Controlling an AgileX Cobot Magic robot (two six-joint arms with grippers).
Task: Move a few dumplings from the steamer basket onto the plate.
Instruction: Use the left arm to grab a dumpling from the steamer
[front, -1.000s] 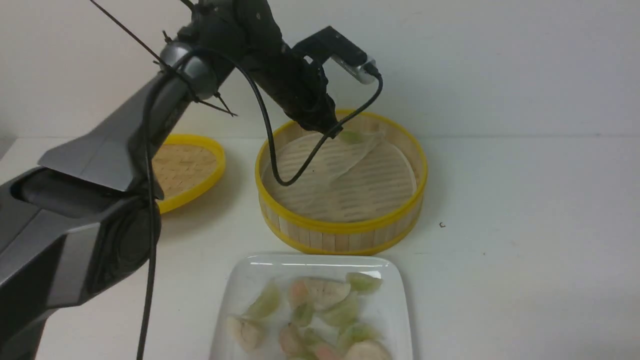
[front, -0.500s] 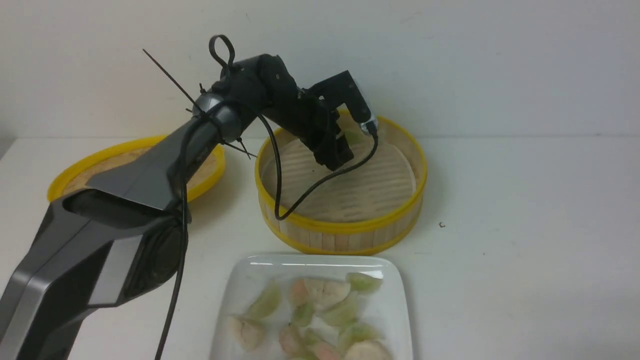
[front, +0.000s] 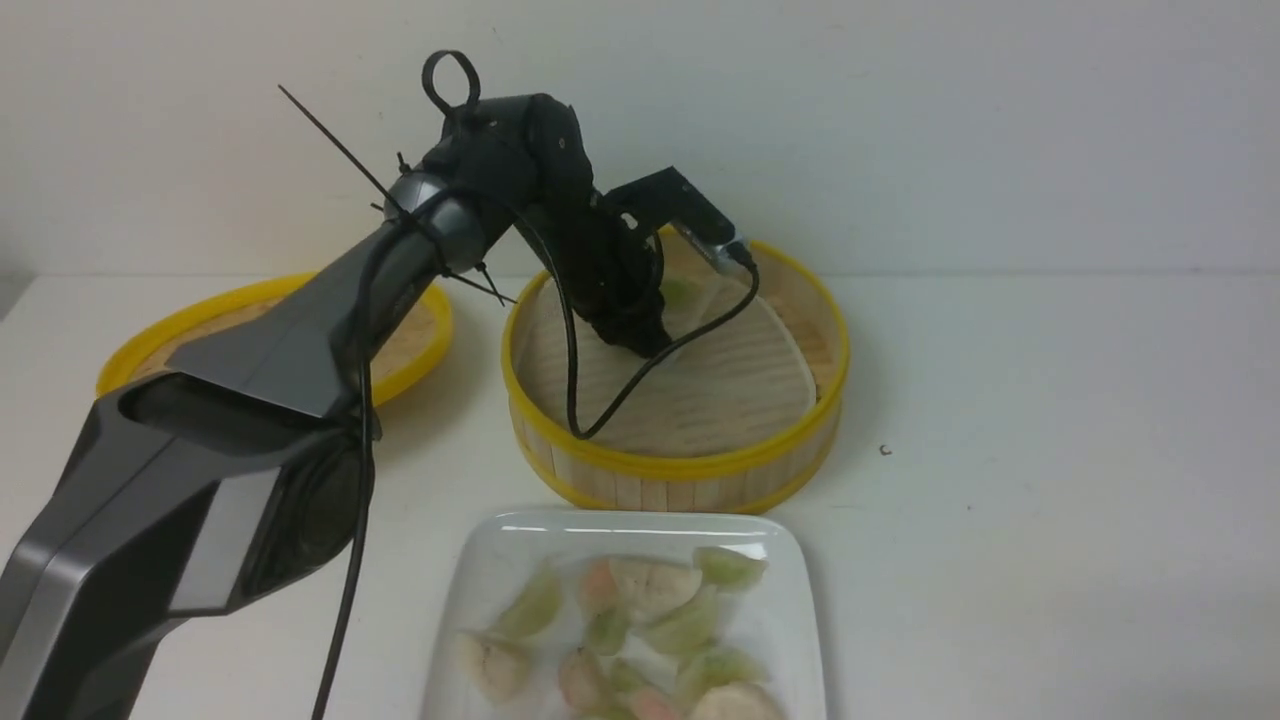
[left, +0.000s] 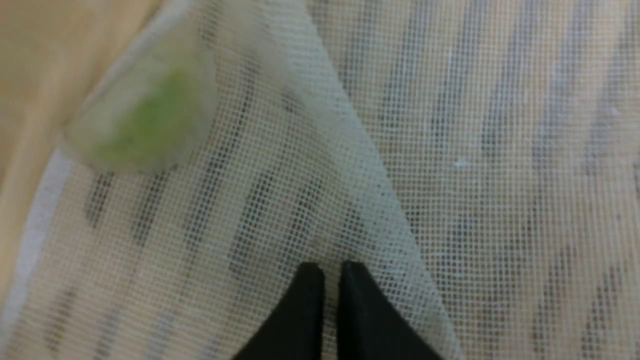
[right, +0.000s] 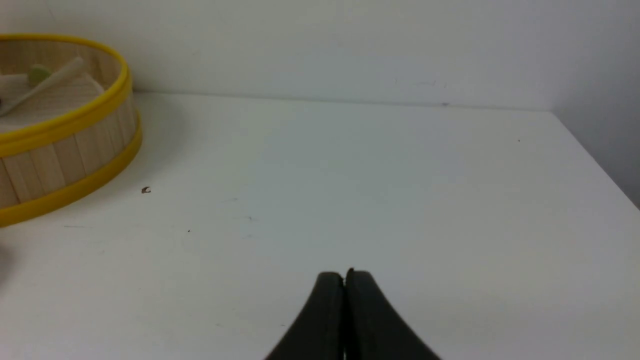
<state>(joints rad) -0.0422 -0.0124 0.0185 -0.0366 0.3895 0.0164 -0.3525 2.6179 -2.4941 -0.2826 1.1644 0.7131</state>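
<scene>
Green dumpling (front: 682, 292) inside steamer basket (front: 680, 465), at far wall, by folded mesh liner (front: 745, 350). Left gripper (front: 648, 345) inside basket, jaws nearly together at liner, pinch unclear. Other dumplings (front: 650, 585) on plate (front: 795, 620) just before basket. Right gripper (right: 345, 275) closed, right of basket.

White tabletop (front: 1050, 400) (faintly speckled) against plain pale wall (front: 1000, 120)

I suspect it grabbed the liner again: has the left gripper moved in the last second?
Yes. The left gripper has dropped from the far rim of the steamer basket to its floor, fingers shut on the mesh liner.
</scene>
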